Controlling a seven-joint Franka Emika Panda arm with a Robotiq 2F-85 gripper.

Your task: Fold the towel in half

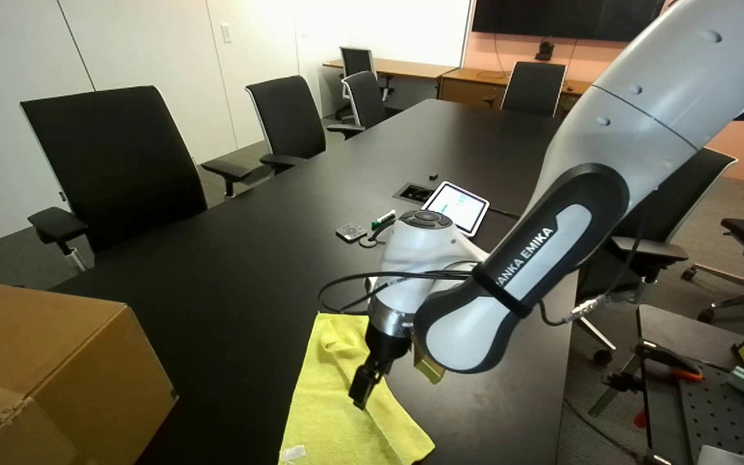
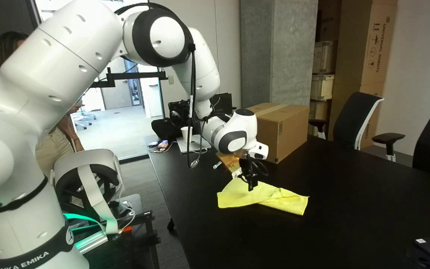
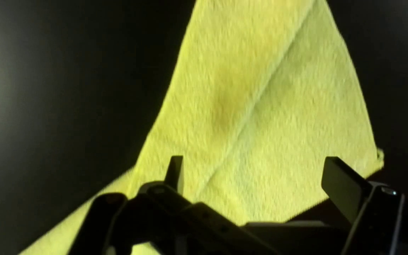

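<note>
franka panda arm (image 2: 60, 59) arches over black conference table (image 1: 262, 265), elbow (image 2: 162, 37) high, wrist (image 2: 233, 142) low; robotiq gripper (image 3: 255, 170) points down over yellow-green towel (image 1: 330, 413), fingers (image 3: 345, 189) spread wide. towel lies on the table beneath, partly doubled over itself.

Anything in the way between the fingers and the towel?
Nothing visible. In the wrist view, the spread fingers point toward the towel, no object between. In an exterior view, the cardboard box stands to one side, apart from it.
</note>
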